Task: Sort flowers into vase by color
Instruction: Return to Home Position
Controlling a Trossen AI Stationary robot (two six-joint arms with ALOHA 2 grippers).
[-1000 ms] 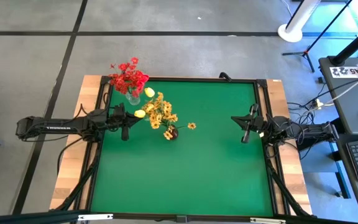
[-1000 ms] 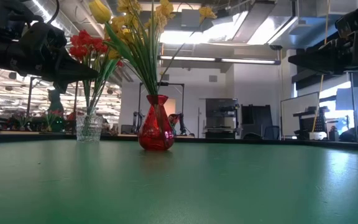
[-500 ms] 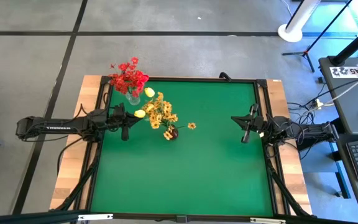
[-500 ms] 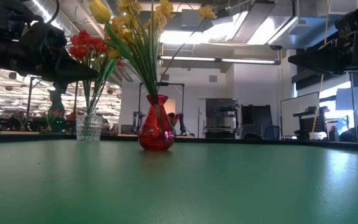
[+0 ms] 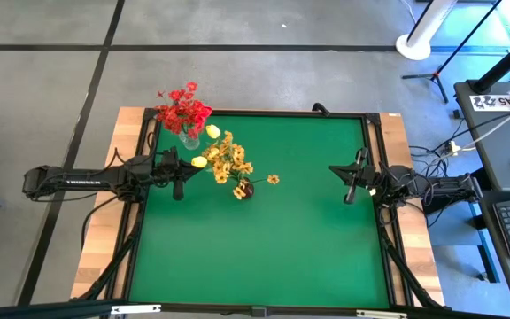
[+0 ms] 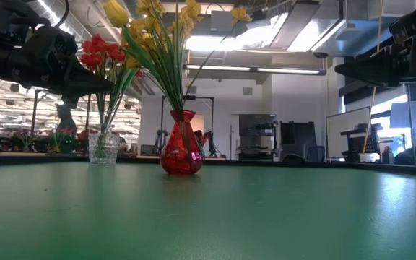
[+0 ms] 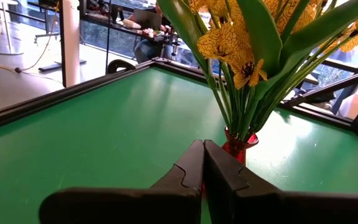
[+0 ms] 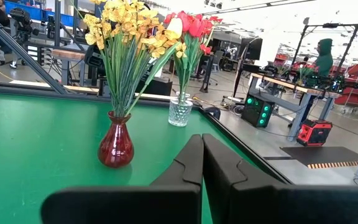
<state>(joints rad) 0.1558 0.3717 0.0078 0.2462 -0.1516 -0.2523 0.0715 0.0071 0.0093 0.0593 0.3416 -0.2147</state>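
Glass vase stands left of bulbous vase on table.

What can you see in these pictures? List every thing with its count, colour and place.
table: one, green top with wooden edges, under both arms
red vase: one, red glass, left of the table's centre
yellow flowers: one bunch, yellow, standing in the red vase
transparent vase: one, clear, near the far left corner
red flowers: one bunch, red, standing in the transparent vase
person: one, green hooded top, in the room beyond the table
left gripper: one, dark, shut, above the table's left side, close to the yellow flowers
right gripper: one, dark, shut, above the right side, away from both vases
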